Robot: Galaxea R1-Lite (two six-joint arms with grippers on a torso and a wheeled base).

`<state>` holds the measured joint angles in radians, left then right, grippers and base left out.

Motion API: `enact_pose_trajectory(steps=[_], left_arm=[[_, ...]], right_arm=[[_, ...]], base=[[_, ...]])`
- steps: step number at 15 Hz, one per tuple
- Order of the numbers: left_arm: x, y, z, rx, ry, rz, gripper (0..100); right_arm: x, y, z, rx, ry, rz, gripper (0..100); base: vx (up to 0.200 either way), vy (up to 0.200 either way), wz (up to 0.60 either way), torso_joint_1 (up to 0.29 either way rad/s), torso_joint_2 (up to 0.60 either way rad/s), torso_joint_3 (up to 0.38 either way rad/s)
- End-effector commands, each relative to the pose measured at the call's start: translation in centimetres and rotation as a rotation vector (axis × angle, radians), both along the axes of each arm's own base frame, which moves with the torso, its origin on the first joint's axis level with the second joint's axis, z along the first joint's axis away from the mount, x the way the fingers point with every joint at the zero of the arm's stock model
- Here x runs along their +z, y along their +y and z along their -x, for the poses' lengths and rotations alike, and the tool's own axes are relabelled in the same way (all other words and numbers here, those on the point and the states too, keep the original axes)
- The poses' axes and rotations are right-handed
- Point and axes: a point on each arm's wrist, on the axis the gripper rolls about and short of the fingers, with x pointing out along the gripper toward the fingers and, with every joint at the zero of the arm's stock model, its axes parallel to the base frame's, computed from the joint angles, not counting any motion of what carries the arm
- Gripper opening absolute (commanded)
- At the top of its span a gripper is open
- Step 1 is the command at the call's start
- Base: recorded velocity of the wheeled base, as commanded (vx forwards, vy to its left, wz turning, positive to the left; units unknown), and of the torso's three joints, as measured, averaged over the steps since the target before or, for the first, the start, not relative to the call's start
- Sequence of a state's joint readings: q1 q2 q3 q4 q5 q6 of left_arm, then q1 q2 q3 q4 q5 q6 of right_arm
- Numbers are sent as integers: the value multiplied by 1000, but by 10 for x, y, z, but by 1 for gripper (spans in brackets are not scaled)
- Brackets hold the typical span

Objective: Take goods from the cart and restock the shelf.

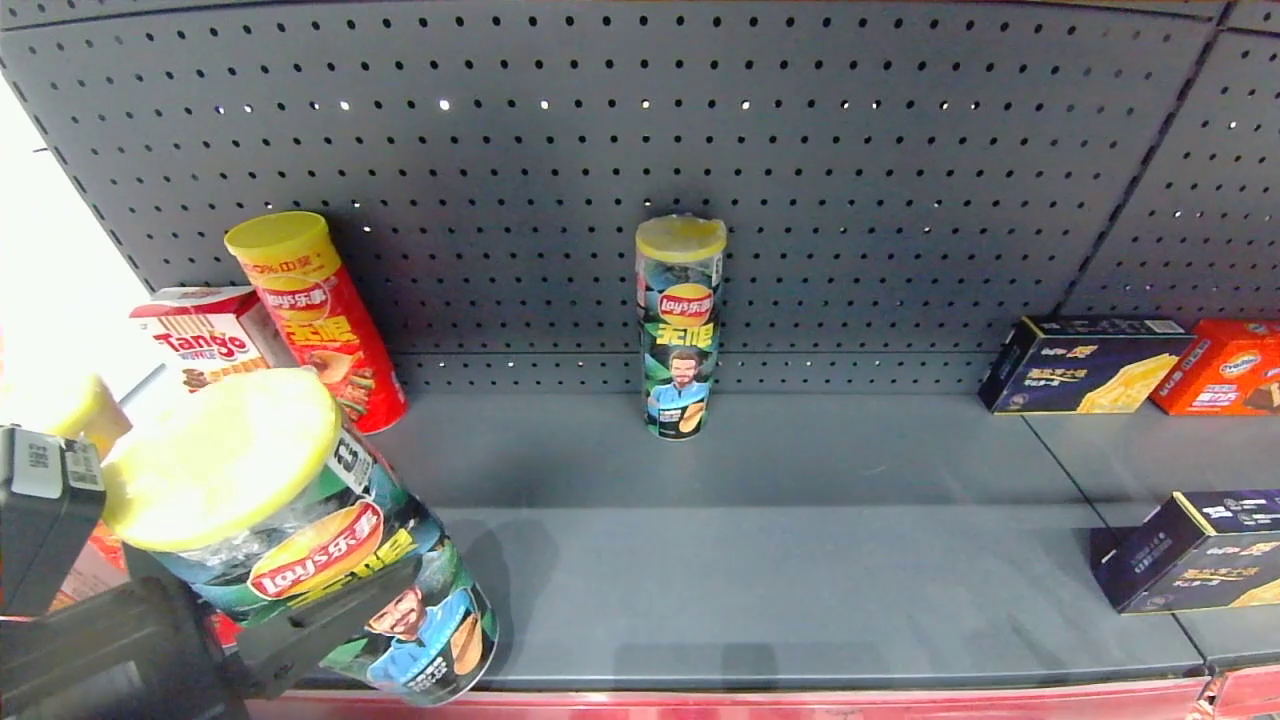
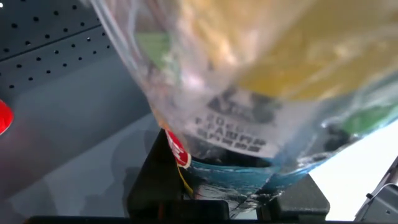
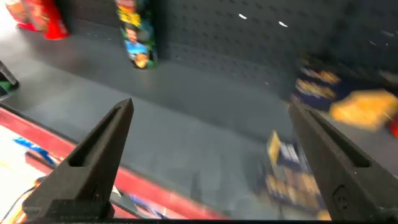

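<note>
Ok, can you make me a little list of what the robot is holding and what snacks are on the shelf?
left gripper: shut on the held chip can, green with a yellow lid, at the front left of the shelf
right gripper: open, holding nothing, in front of the shelf
back middle: standing chip can, green, upright
back left: red chip can, wafer box beside it
right side: back blue box, orange box, front blue box
</note>
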<state>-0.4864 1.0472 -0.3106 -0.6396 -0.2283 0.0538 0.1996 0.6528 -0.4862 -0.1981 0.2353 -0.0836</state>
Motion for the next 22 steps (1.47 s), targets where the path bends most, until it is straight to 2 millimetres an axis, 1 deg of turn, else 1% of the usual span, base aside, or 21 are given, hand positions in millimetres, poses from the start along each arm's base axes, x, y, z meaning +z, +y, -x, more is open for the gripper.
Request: enact_pose_trajectory(steps=[1,3,6,7,9,10,11,12,13,14,15,16,17,19,22], left_arm=[[2,-1,-1,0,-2,3,0],[2,-1,-1,0,-2,3,0],[1,-1,-2,3,3,2,0],[1,-1,-2,3,3,0,0],[1,-2,-5,4,8,-4,0],[2,-2,-5,4,6,-4,0],[0,-3,-7,6,14,-8,0],[1,-3,-7,6,14,-8,0],[0,-4,-7,6,17,-9,0],[0,-4,-8,8,17,-9,0],[0,-4,-8,8,20,-11,0],[-1,-4,-8,6,23,-12,0],[-1,-4,-8,8,23,-12,0],[0,-4,-8,8,23,-9,0],[0,-2,-9,19,28,-4,0]], right_arm=[[4,19,-50,90,98,35,100],[9,29,-58,156,109,39,100],[11,44,-77,211,148,59,100],[11,46,-79,223,151,61,100],[12,56,-93,243,155,65,100],[12,57,-96,246,155,65,100],[11,69,-120,245,109,49,100],[10,71,-124,242,105,48,100],[5,81,-146,240,99,46,100],[3,88,-162,246,95,46,100],[3,94,-173,251,95,46,100],[11,106,-196,318,67,36,100],[18,114,-207,373,46,30,100],[27,129,-228,433,15,31,100],[26,136,-250,601,-54,98,100]], base=[[0,0,0,0,0,0],[0,0,0,0,0,0],[0,0,0,0,0,0],[0,0,0,0,0,0],[0,0,0,0,0,0],[0,0,0,0,0,0],[0,0,0,0,0,0],[0,0,0,0,0,0],[0,0,0,0,0,0],[0,0,0,0,0,0],[0,0,0,0,0,0],[0,0,0,0,0,0],[0,0,0,0,0,0],[0,0,0,0,0,0],[0,0,0,0,0,0]])
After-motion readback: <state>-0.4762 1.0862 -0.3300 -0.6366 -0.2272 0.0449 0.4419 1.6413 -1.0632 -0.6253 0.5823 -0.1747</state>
